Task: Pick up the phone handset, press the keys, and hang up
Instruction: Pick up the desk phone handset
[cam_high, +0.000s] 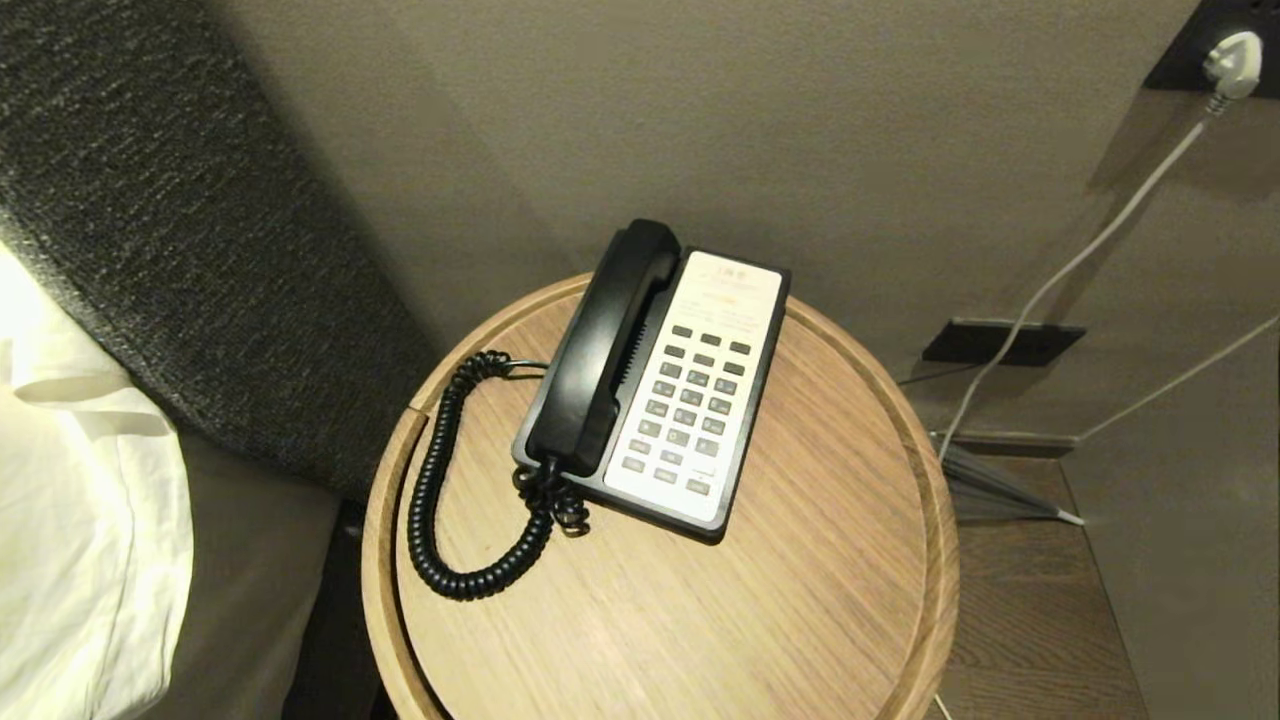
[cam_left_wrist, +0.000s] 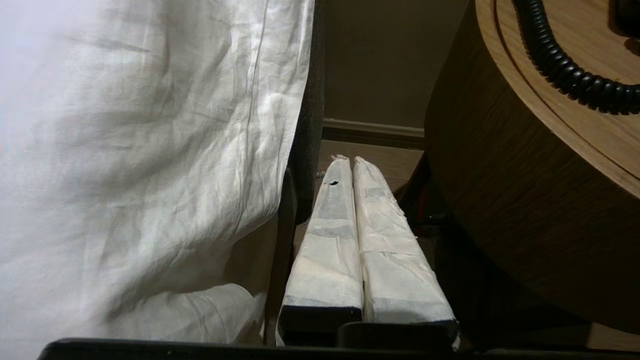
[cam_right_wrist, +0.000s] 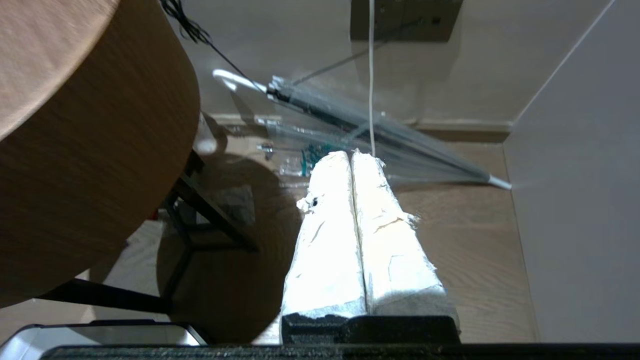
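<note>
Task not begun: the phone handset (cam_high: 602, 352) rests cradled at frame centre, left of the keys (cam_high: 688, 405), on the round counter (cam_high: 820, 560); left hand (cam_left_wrist: 350, 161) and right hand (cam_right_wrist: 350, 155) hang below, fingers together, empty.

Neither arm shows in the head view; both appear only through their own wrist cameras. The left gripper (cam_left_wrist: 353, 159) hangs low, below the level of the round table's top and off its left edge, its two white-wrapped fingers (cam_left_wrist: 330, 250) pressed flat together along their whole length (one wrapping has a small dark hole near the tip). Nothing lies between them. The right gripper (cam_right_wrist: 352, 152) hangs likewise low, off the table's right edge and above the floor, its pale wrapped fingers (cam_right_wrist: 330, 250) also closed against each other with only a thin seam between, the wrapping frayed at the sides. Neither gripper touches the table.
</note>
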